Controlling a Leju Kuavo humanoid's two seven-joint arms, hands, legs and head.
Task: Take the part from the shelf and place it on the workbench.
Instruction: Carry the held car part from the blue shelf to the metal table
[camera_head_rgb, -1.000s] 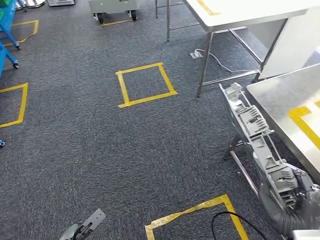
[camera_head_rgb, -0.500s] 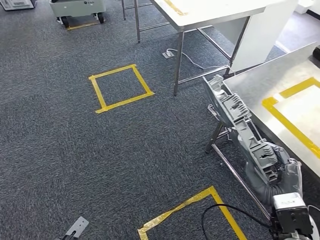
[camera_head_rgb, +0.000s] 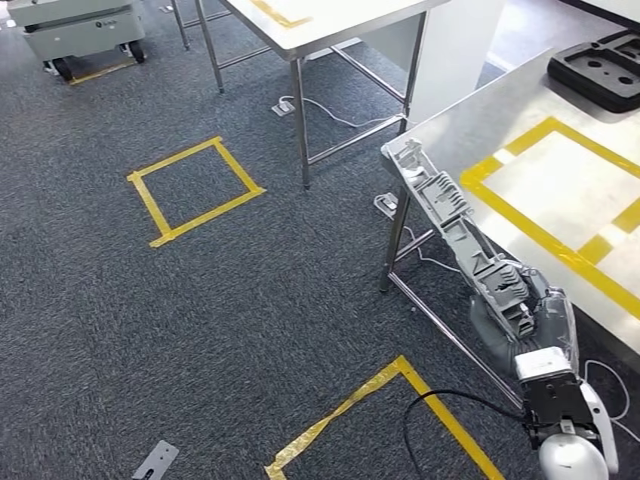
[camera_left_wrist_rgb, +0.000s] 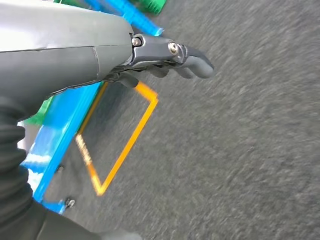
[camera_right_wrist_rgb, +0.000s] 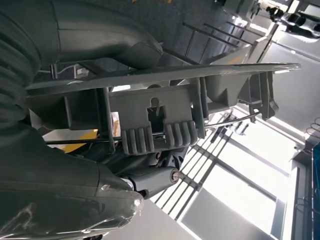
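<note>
Right hand (camera_head_rgb: 540, 318) grips near end of grey part (camera_head_rgb: 453, 222); far end overlaps near-left corner of steel workbench (camera_head_rgb: 483, 120); left hand (camera_left_wrist_rgb: 166, 55) holds nothing, fingers extended

My right hand (camera_right_wrist_rgb: 94, 165) holds the grey part (camera_right_wrist_rgb: 162, 107), thumb on one side, fingers (camera_right_wrist_rgb: 158, 177) on the other.

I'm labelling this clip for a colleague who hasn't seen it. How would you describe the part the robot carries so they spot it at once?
Find the steel workbench with yellow tape on the right of the head view. Along its near edge, the right hand holds a long grey plastic part, its far end over the bench corner. Unlike the black tray lying further back on the bench, it is light grey, narrow and ribbed.
</note>
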